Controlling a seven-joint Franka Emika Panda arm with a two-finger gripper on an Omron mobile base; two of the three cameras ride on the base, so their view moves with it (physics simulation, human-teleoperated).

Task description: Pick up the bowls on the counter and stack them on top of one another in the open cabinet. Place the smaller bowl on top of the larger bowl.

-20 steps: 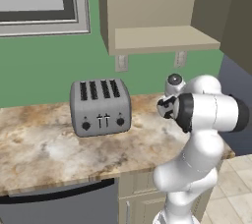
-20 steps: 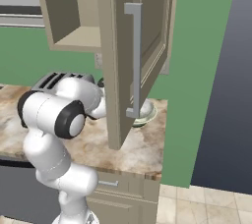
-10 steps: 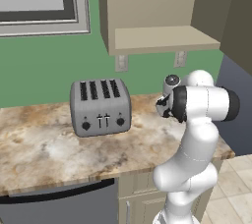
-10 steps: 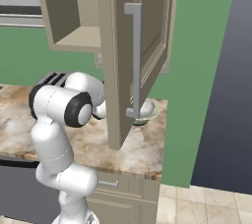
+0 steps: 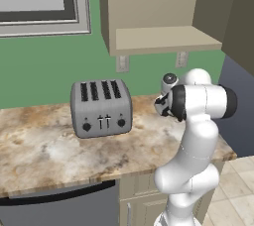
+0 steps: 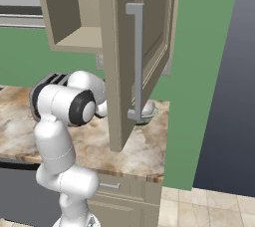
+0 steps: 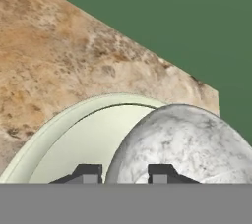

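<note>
on the left part of the long beige-and-brown marbled stone counter (image 5: pixel 44 145) stands a grey four-slot metal toaster (image 5: pixel 101 108) with two dark knobs on its front. above it, to the right, hangs the tan open wall cabinet (image 5: pixel 163 12) with its flat beige shelf board (image 5: pixel 163 39), bare on the part that shows. the white arm with dark joints (image 5: pixel 198 121) rises at the right end of the counter and bends down toward its far right corner.

from the right base view, the cabinet's open tan door (image 6: pixel 137 56) with a grey bar handle (image 6: pixel 135 61) hangs in front of that corner; just past its lower edge a bit of the bowls (image 6: pixel 147 111) shows on the counter, beside the green wall.

in the hand view, the two-finger gripper (image 7: pixel 125 174) sits low over the bowls. the wide pale green-cream round bowl (image 7: pixel 74 139) lies on the stone, and the greyish-white mottled round bowl (image 7: pixel 192 144) sits partly inside it toward the right. one dark fingertip (image 7: pixel 88 173) is over the green-cream bowl's inside, the other over the mottled bowl, with the mottled bowl's rim between them. whether the jaws clamp that rim or stand loose around it i cannot tell.
</note>
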